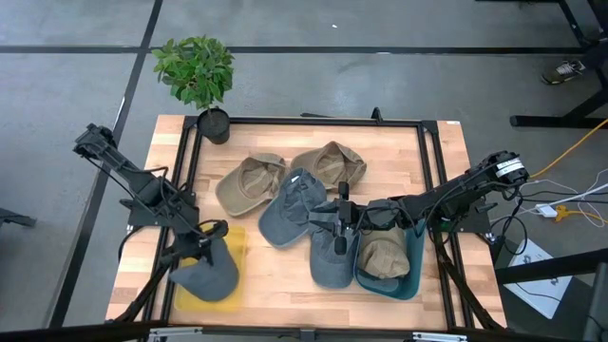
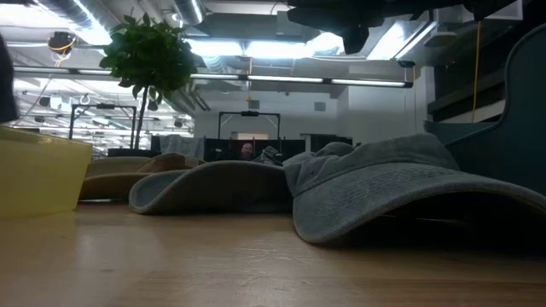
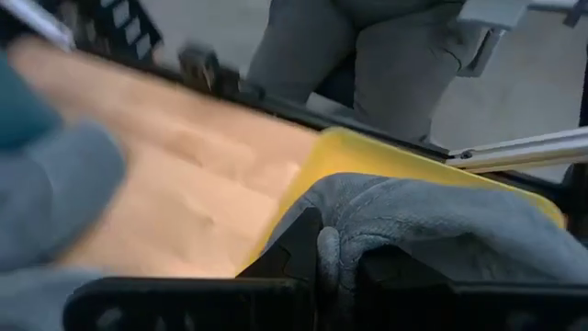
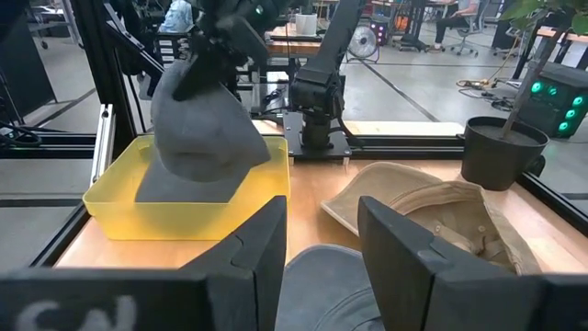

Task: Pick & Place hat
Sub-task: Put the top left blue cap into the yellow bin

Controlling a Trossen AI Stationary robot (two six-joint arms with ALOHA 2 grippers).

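A: Left gripper (image 1: 211, 234)?
B: Pinched tight on a fold of the grey hat (image 1: 207, 273), visible between the fingers (image 3: 299, 244) in the left wrist view. Holding that hat over the yellow bin (image 1: 234, 241), near the table's seven o'clock corner in the high view. Seen from the right wrist, hanging crown-up with its lower edge down inside the bin walls; touching the floor or not, cannot tell.

A: Right gripper (image 1: 342, 217)?
B: Parked near the table's centre, about halfway open, gripping nothing. Hovering above a blue-grey hat (image 1: 334, 255); a gap between the two dark fingers (image 4: 262, 244) in its own view.

A: Other hats?
B: Another blue-grey one (image 1: 291, 205) at nine o'clock from the right gripper. Two tan hats (image 1: 250, 182) toward twelve o'clock, side by side. One more tan hat (image 1: 385, 256) inside a teal bin (image 1: 415, 249) at four o'clock from the gripper.

A: Anything else?
B: Potted plant (image 1: 198, 76) at the eleven o'clock corner of the wooden table (image 1: 285, 294).
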